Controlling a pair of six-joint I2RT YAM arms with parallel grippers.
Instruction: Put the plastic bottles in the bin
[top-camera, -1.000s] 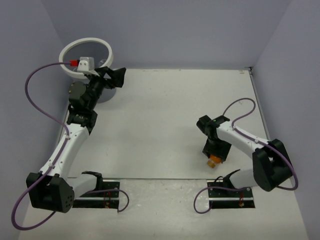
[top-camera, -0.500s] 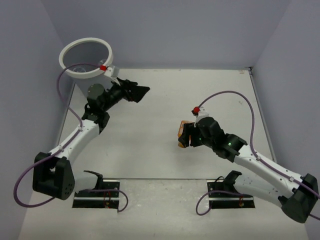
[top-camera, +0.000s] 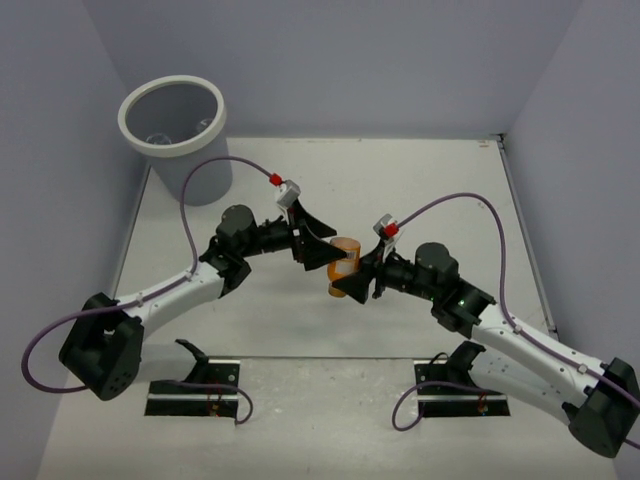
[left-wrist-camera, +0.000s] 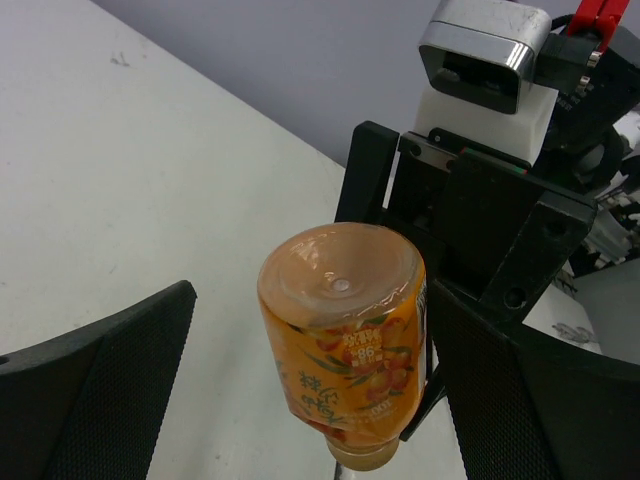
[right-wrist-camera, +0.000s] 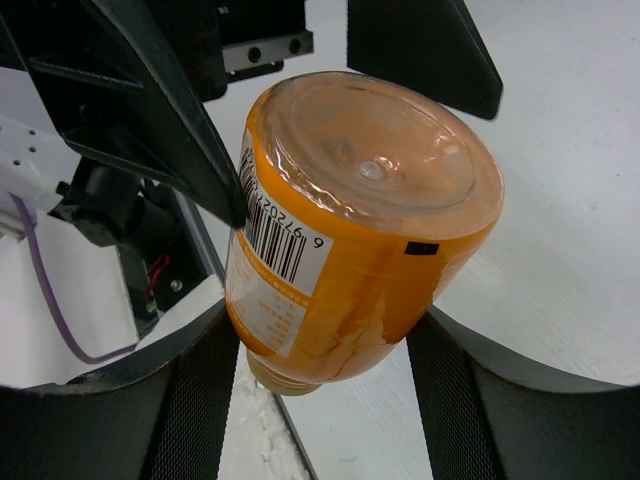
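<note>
One orange bottle (top-camera: 342, 263) hangs above the middle of the table with its base up and its cap down. My right gripper (top-camera: 352, 277) is shut on its body; in the right wrist view the bottle (right-wrist-camera: 350, 230) sits between both fingers of the gripper (right-wrist-camera: 322, 330). My left gripper (top-camera: 325, 248) is open with its fingers either side of the same bottle (left-wrist-camera: 345, 340). In the left wrist view the left gripper (left-wrist-camera: 312, 300) has one finger far off and the other close to the label. The white-grey bin (top-camera: 130, 100) stands at the far left corner. No other bottles show on the table.
Faint clear shapes lie inside the bin. Purple cables loop above both arms. Grey walls close the table at the left, back and right. Two black base plates (top-camera: 195, 385) sit at the near edge.
My left arm has swung from over the bin down to the table's middle. My right arm has lifted the orange bottle from the near right and carried it left to meet the left gripper.
</note>
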